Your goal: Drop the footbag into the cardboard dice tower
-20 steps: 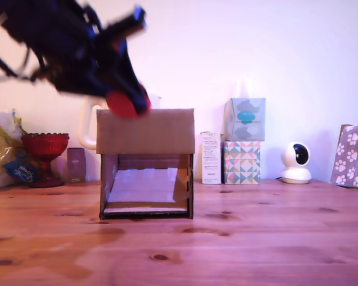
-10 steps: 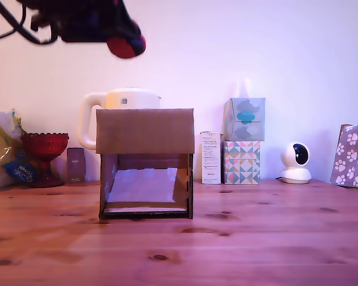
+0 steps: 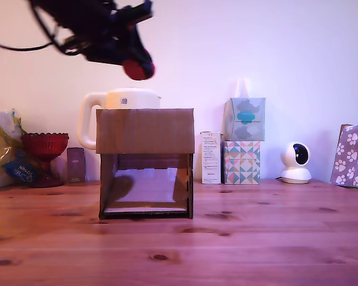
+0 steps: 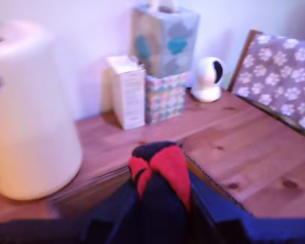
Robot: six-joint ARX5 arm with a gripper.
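Observation:
The red and dark footbag (image 3: pixel 137 69) hangs high in the air, held at the tip of my gripper (image 3: pixel 133 64), which is shut on it. It sits above the top of the brown cardboard dice tower (image 3: pixel 145 132), a short gap over its upper edge. The tower stands mid-table with a plain upper panel and a lower opening showing a pale ramp (image 3: pixel 144 187). In the wrist view the footbag (image 4: pixel 160 168) fills the space between the dark fingers, and an edge of the tower (image 4: pixel 213 180) shows just beyond it.
A white kettle (image 3: pixel 120 101) stands right behind the tower. A red glass bowl (image 3: pixel 45 149) and bags are at the exterior view's left. Stacked tissue boxes (image 3: pixel 243 140), a white carton (image 3: pixel 211 157), a small camera (image 3: pixel 296 162) and a paw-print cushion (image 3: pixel 352 155) are at its right.
The arm rose from the tower's top edge, then swung toward the exterior view's right and dipped slightly, carrying the footbag over the tower.

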